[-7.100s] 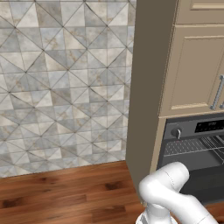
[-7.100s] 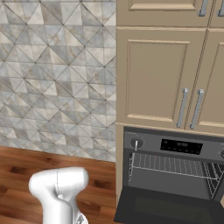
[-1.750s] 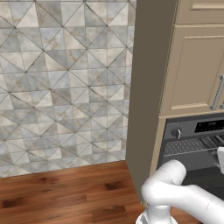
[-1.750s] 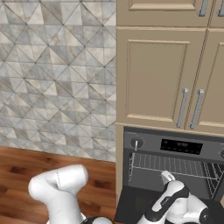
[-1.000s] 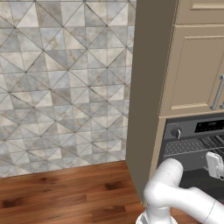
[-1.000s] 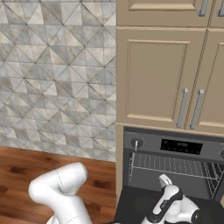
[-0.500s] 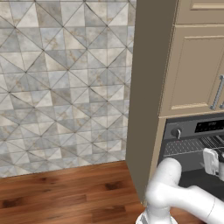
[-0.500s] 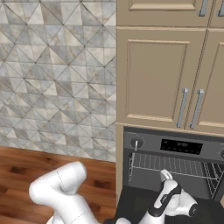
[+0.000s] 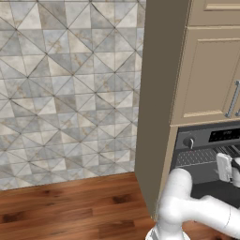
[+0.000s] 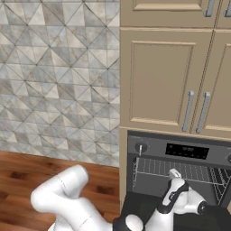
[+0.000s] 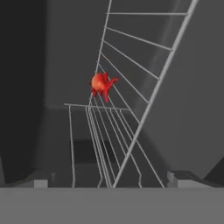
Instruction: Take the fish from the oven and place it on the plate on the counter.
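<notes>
The oven [image 10: 180, 151] stands open, black with a grey control strip, and its wire rack [image 10: 180, 171] shows inside. Deep on the rack [image 11: 131, 113] in the hand view lies the fish [image 11: 101, 84], small and red-orange. My gripper [image 11: 109, 180] points into the cavity toward it, still well short of it. Its fingertips [image 11: 41, 181] stand wide apart and hold nothing, so it is open. From the base views the gripper [image 10: 174, 175] sits at the oven mouth, level with the rack, and it also shows at the right edge as the gripper [image 9: 225, 167]. The plate and the counter are out of view.
The oven door [image 10: 140, 205] hangs open below the cavity, under my arm. Beige cabinets [image 10: 167, 76] with metal handles sit above the oven. A tiled wall [image 9: 70, 89] and wood plank floor [image 9: 70, 206] lie to the left. The oven's side walls close in around the hand.
The hand has risen a little and pushed further into the oven mouth toward the rack. The jaws have stayed open.
</notes>
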{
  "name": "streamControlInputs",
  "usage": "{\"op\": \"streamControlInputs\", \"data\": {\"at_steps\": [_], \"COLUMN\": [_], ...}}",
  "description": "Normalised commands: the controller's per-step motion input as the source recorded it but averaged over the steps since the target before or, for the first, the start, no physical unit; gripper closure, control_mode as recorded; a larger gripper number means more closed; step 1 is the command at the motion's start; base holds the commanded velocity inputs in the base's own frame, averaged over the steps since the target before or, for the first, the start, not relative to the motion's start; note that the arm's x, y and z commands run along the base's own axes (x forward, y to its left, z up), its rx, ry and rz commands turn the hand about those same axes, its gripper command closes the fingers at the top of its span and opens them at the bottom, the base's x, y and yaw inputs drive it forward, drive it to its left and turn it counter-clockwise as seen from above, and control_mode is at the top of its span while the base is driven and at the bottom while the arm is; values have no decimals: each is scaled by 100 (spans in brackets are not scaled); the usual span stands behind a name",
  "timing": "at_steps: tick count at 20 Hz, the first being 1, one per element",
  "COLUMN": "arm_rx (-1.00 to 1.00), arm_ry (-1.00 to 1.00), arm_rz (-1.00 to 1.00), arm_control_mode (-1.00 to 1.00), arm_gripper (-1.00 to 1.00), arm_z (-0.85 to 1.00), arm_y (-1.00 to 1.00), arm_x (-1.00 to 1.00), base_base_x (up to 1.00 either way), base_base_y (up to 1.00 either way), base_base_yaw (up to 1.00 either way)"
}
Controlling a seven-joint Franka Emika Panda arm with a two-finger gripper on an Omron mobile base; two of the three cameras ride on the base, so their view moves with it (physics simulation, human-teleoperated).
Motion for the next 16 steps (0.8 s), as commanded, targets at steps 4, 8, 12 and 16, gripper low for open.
{"op": "streamControlInputs", "data": {"at_steps": [4,8,12,16], "arm_rx": [0,0,1,1], "arm_ry": [0,0,0,0], "arm_rz": [0,-1,-11,-14], "arm_control_mode": [-100,-100,-100,-100], "arm_gripper": [-100,-100,-100,-100], "arm_z": [-36,-60,-65,-50], "arm_y": [0,0,0,0], "arm_x": [26,18,20,12], "base_base_x": [0,0,0,0], "base_base_y": [0,0,0,0], "base_base_yaw": [0,0,0,0]}}
